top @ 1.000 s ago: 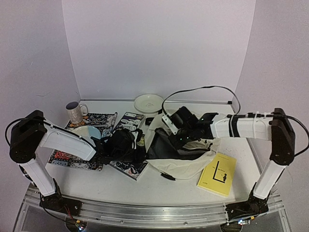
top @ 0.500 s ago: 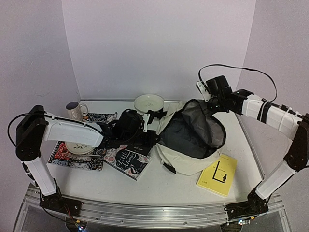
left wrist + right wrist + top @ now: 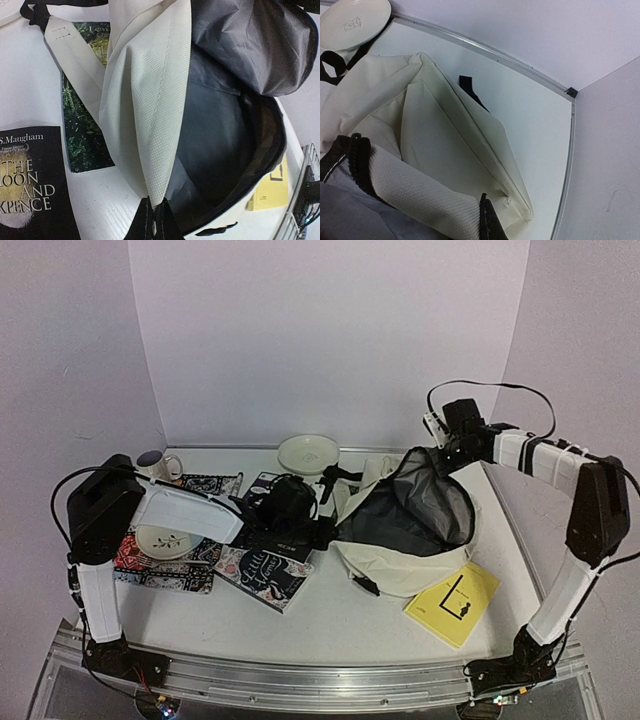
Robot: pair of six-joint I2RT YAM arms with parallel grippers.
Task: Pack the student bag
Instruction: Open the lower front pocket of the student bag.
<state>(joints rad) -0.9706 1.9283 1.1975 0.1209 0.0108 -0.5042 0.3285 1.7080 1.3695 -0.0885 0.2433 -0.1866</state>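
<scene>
Nearest you, on the R side of the table [image 3: 340,625], a yellow book [image 3: 452,603] is lying flat, just beside the bag's near edge. L of centre, a dark floral-cover book [image 3: 262,578] is lying w/ one corner pointing toward you. It's next to a patterned placemat [image 3: 140,568] that's carrying a small floral plate [image 3: 165,540].

Mid-table, R of centre, the student bag [image 3: 405,562] is sitting w/ its mouth stretched wide open btwn your two arms, grey lining showing. Your L gripper [image 3: 326,531] is pinching the cream rim on the bag's L side. In the wrist cam its fingers [image 3: 143,227] are closing tight on that fabric edge, almost no gap. Just L of it, a black Maugham paperback [image 3: 30,190] and a green-cover book [image 3: 82,127] are lying flat, w/ the bag's cream strap crossing over the green one.

Farther back, your R gripper [image 3: 440,452] is holding the bag's far-R rim up off the table. The R wrist cam is showing a black finger clamping the textured cream edge beside the dark zipper tape.

Behind all that, a white dish [image 3: 308,452] is sitting near the back wall, and a mug [image 3: 155,468] is standing at the far L.
</scene>
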